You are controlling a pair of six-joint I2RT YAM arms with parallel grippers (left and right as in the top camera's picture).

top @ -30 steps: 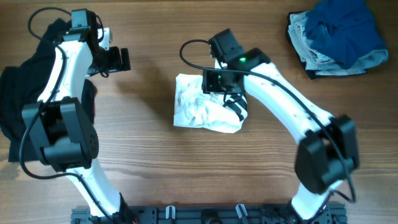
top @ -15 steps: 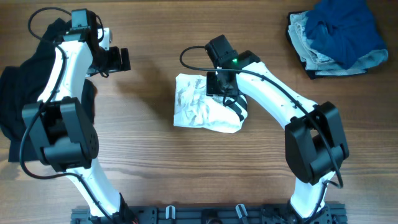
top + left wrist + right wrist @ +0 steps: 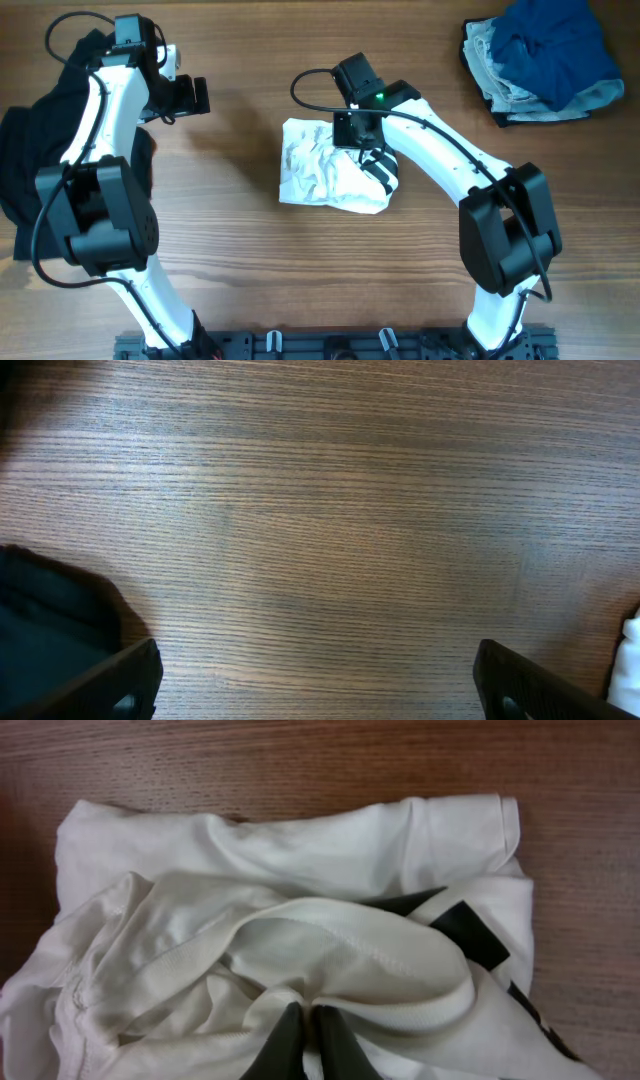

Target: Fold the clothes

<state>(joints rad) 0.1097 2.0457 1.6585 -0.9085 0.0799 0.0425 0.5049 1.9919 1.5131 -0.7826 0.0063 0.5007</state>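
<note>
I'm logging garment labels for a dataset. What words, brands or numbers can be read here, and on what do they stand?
Nothing readable in any view.
White garment: its black print shows only as fragments between the folds, with no whole letter legible.

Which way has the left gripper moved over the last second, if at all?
No. The left gripper holds the same spot beside the black garment, open over the wooden table.

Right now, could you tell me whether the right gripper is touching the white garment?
Touching. The right wrist view shows the right gripper with its fingertips closed together and pressed into a fold of the white garment.
</note>
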